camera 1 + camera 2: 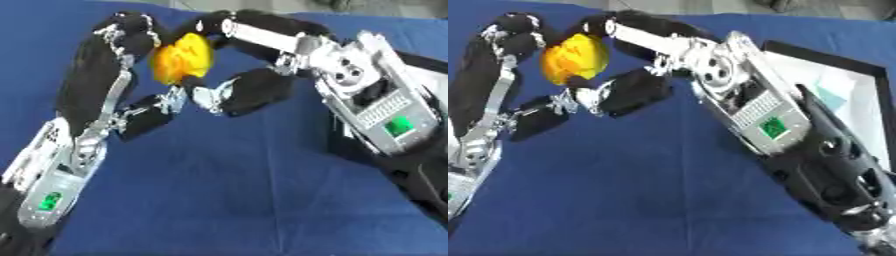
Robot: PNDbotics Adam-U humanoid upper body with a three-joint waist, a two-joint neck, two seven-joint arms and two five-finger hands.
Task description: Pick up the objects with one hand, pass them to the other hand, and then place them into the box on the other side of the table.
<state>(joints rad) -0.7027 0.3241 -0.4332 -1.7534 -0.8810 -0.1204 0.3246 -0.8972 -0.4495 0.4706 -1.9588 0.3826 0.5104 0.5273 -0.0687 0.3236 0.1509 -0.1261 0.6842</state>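
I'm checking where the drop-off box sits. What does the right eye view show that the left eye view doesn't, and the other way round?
The right eye view shows more of the box: a black-rimmed tray with a pale inside, at the right edge behind the right arm. Only the left eye view shows the left forearm's green-lit panel in full. Both share the blue cloth and the handover: left hand and right hand both curled around the yellow object, held above the cloth.

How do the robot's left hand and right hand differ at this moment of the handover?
The left hand rises from the lower left with fingers arched over the yellow object; the right hand reaches in from the right, fingers above and below it. A box shows beside the right hand only. Both touch the object above the blue cloth.
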